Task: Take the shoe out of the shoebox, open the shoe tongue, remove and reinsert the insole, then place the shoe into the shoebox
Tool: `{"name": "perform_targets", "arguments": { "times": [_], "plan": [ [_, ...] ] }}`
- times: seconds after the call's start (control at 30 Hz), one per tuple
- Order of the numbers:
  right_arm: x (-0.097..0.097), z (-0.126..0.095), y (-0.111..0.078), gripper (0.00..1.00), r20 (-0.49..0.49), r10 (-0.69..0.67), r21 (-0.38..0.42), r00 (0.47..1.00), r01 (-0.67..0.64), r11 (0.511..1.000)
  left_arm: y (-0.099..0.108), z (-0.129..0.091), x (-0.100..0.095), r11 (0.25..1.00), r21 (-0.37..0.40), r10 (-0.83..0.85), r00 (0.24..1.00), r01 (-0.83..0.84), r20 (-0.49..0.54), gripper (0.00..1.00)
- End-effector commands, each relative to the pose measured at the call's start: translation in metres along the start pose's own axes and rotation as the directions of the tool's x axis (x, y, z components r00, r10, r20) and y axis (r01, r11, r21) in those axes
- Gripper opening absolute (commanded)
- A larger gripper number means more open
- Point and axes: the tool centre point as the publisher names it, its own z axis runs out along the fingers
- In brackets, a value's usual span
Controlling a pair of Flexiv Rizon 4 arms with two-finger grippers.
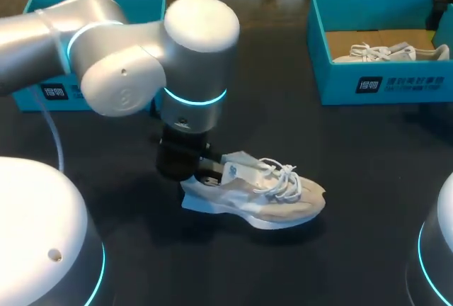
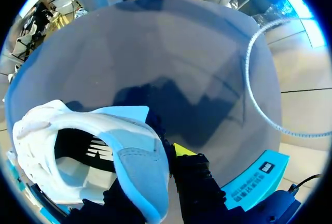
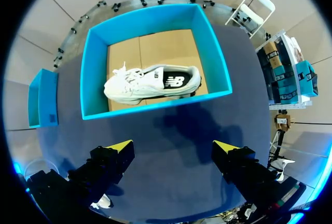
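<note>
A white and beige shoe (image 1: 265,194) lies on the dark table, toe to the right, laces tied. My left gripper (image 1: 198,170) stands at its heel. In the left wrist view the pale heel panel (image 2: 139,156) sits between the fingers; one yellow fingertip (image 2: 181,149) shows and the other is hidden behind the panel, so the left gripper (image 2: 167,154) is shut on the shoe's heel. The shoe's mouth (image 2: 78,151) gapes beside it. My right gripper (image 3: 174,149) hangs open above the table, empty, ahead of a teal shoebox (image 3: 93,73) that holds a second white shoe (image 3: 150,84).
The teal shoebox (image 1: 368,79) with the other shoe (image 1: 393,52) stands at the back right. Another teal box (image 1: 42,93) at the back left is mostly hidden behind my left arm. A thin white cable (image 2: 254,94) loops over the table near the left arm.
</note>
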Motion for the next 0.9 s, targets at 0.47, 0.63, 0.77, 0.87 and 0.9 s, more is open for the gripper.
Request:
{"name": "perform_targets", "arguments": {
  "times": [0.47, 0.63, 0.77, 0.87, 0.9],
  "plan": [
    [0.000, 0.000, 0.000, 1.00, 0.001, 0.001, 0.000, 1.000, -0.001, 1.000, 0.007, 0.030, -0.027, 0.996, -0.026, -0.089, 0.996, 0.089, -0.026, 0.00],
    [0.000, 0.000, 0.000, 1.00, 0.001, 0.001, 0.000, 1.000, -0.001, 1.000, 0.006, 0.033, -0.029, 0.994, -0.015, -0.113, 0.994, 0.113, -0.014, 0.00],
    [0.000, 0.000, 0.000, 1.00, 0.001, 0.001, 0.000, 1.000, -0.001, 1.000, 0.005, 0.037, -0.032, 0.993, -0.015, -0.118, 0.993, 0.118, -0.016, 0.00],
    [0.000, 0.000, 0.000, 1.00, 0.001, 0.001, 0.000, 1.000, -0.001, 1.000, 0.004, 0.040, -0.033, 0.993, -0.019, -0.114, 0.993, 0.114, -0.026, 0.00],
    [0.000, 0.000, 0.000, 1.00, 0.001, 0.001, 0.000, 1.000, -0.001, 1.000, 0.004, 0.041, -0.033, 0.993, -0.021, -0.115, 0.993, 0.115, -0.029, 0.00]
  ]
}}
